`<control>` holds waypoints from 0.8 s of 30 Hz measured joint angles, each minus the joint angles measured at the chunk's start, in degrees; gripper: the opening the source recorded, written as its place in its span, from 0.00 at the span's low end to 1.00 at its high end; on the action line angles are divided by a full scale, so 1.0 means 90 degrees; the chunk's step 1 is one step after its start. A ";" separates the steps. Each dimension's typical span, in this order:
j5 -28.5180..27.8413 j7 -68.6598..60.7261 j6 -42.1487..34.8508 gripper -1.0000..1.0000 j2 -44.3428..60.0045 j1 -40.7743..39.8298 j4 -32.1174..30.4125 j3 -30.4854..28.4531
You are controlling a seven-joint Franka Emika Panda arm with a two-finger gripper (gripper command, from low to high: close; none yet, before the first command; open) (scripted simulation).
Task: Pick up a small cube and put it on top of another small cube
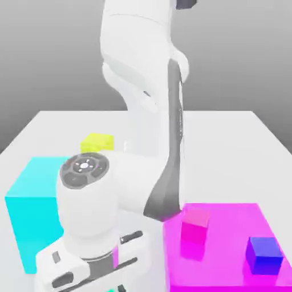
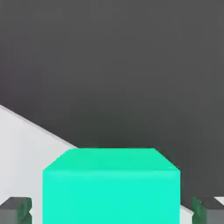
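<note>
Because a two-sided pinch presumably requires clearance, the gripper [image 2: 112, 211] stands spread around the turquoise cube [image 2: 111, 192], which sits between the fingers without touching either (closure should precede any lift), so that opposing faces are aligned for grasping.

A simulated robotics test scene is shown, with a white robot arm [image 1: 142, 131] and plainly coloured blocks [image 1: 263, 255] set against a bare grey backdrop [image 1: 239, 57].
</note>
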 joint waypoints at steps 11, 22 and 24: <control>-0.0613 -0.0017 -0.1226 0.00 -0.1307 0.0659 -0.0116 0.0092; -0.1654 -0.0724 -0.1836 1.00 -0.2076 0.2057 -0.0102 0.1260; -0.1653 -0.0724 -0.1836 1.00 -0.2076 0.2057 -0.0101 0.1260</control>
